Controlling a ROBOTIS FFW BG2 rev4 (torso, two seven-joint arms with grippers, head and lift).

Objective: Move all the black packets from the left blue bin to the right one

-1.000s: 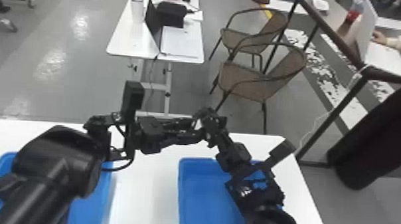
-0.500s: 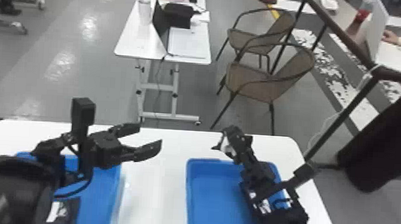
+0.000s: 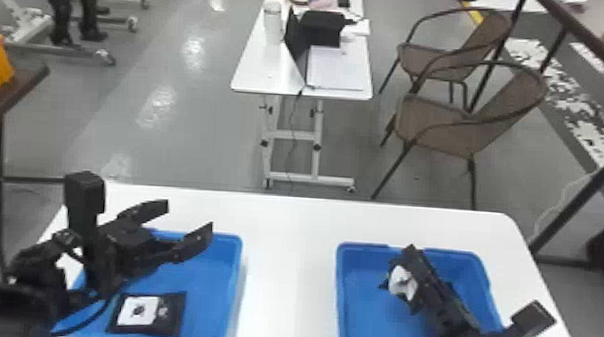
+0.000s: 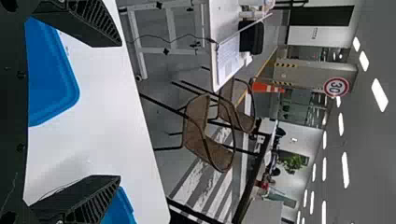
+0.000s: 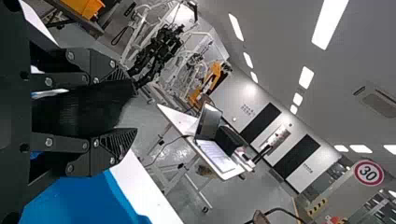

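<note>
A black packet (image 3: 172, 315) with a white label lay flat on the floor of the left blue bin (image 3: 233, 281), in the lower left of the frame. Another black packet (image 3: 401, 283) was grasped between the fingers of the right hand (image 5: 133, 106), over the right blue bin (image 3: 339, 303), in the lower right; its white patch faced the head camera. It looked bunched rather than flat.

The left hand (image 3: 189, 216) was empty, its fingers spread, above the far part of the left bin and pointing toward the middle of the frame. Both bins stood on the white worktop (image 3: 289, 280), well apart. Beyond it were a small white table (image 3: 251, 75) at top centre and brown chairs (image 3: 444, 114) in the upper right.

The step in hand seemed to be dropping the grasped packet into the right bin. Opened too near the wall, the hand could leave it hung over the rim; a creased film might also cling to one finger and come away with it. The flat packet promised more trouble: with little edge to catch, it could slide or fold if the left hand came down off-centre, and pressing too hard could jam fingertips against the bin floor. The left arm might also have hidden another packet.
</note>
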